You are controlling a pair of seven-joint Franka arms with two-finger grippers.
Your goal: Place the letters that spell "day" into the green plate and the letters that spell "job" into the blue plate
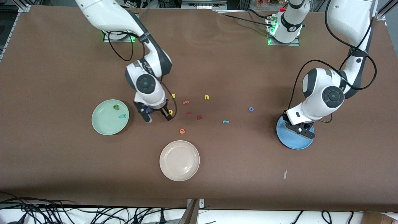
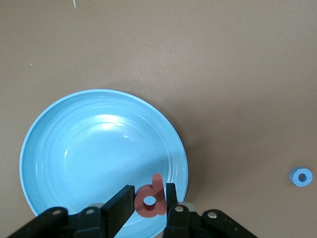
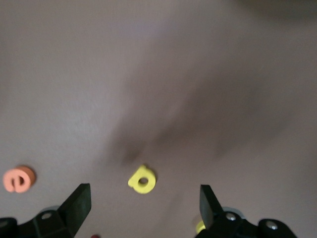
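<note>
A light, soft salmon-red foam letter is pinched by its side edges in the left tool over the round mid-blue plate, while the right tool is spread above a yellow foam letter.

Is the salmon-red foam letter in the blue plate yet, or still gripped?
Gripped. The salmon-red foam letter sits pinched between the left gripper fingers over the round blue plate, whose dish shows bare.

Even overhead light, soft shadows under arms. Glare on blue plate around 11 o'clock. Right wrist view motion-blurred; front view sharp.
</note>
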